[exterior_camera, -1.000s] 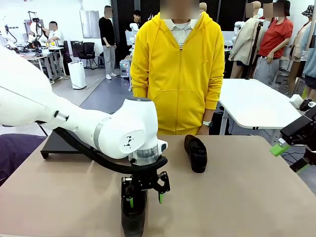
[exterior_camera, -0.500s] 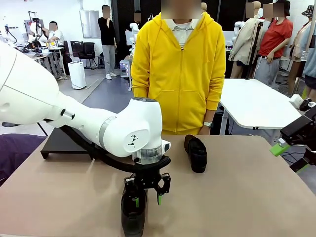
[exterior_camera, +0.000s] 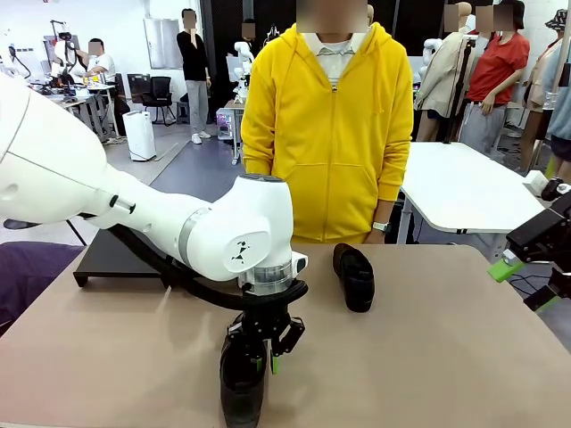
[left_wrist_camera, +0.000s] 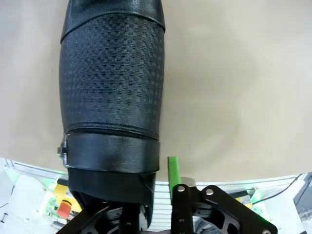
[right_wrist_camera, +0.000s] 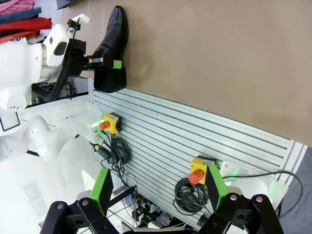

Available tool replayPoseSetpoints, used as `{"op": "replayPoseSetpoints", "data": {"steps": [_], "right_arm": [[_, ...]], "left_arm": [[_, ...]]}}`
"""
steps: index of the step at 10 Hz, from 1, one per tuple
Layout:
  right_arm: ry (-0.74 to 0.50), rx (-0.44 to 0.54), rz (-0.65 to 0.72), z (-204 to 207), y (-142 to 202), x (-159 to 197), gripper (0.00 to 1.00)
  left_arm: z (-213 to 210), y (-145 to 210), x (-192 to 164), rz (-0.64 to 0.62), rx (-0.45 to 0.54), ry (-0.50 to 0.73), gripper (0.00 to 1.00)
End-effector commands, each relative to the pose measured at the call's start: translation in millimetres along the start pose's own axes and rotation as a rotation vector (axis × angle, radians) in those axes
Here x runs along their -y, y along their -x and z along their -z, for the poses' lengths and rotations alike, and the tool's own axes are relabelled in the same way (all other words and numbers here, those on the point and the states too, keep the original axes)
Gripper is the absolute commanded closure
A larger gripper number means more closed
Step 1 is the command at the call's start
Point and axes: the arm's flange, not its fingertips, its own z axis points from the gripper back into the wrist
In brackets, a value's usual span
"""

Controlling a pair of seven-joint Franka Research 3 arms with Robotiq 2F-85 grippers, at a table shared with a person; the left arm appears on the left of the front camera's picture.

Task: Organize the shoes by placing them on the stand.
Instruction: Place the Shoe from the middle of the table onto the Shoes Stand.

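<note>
On the tan table (exterior_camera: 428, 357), your left gripper (exterior_camera: 265, 358) is closing on the near-edge shoe (exterior_camera: 241, 397) at its heel; the shoe lies near-to-far, and the stand (exterior_camera: 107, 257) sits toward the far left corner

near shoe (left_wrist_camera: 112, 83): black embossed leather, slight sheen; table (exterior_camera: 446, 357): matt tan, smooth; stand (exterior_camera: 103, 259): matt black

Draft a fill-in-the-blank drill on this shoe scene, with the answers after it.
1. The left end effector sits at the near shoe's ___ end.
2. The far shoe lies before a person in a ___ hoodie.
3. The right end effector has its jaws ___.
Answers: heel; yellow; open.
</note>
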Motion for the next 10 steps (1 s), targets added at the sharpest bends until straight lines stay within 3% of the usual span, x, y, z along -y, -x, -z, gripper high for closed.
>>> {"op": "replayPoseSetpoints", "data": {"steps": [1,3,4,6,7,9,10], "right_arm": [[-0.009,-0.008,-0.025,-6,-2,0,0.00],[-0.009,-0.008,-0.025,-6,-2,0,0.00],[-0.009,-0.008,-0.025,-6,-2,0,0.00],[-0.009,-0.008,-0.025,-6,-2,0,0.00],[-0.009,-0.008,-0.025,-6,-2,0,0.00],[-0.009,-0.008,-0.025,-6,-2,0,0.00],[-0.009,-0.008,-0.025,-6,-2,0,0.00]], "left_arm": [[-12,-4,-2,-0.035,0.034,-0.011,1.00],[-21,-2,-8,-0.024,0.044,-0.023,1.00],[-32,2,-17,-0.015,0.095,-0.035,1.00],[-79,24,-55,0.130,0.168,-0.011,1.00],[-109,44,-90,0.139,0.249,-0.025,1.00],[-144,66,-159,-0.009,0.377,-0.093,1.00],[-155,67,-207,-0.110,0.428,-0.070,1.00]]}}
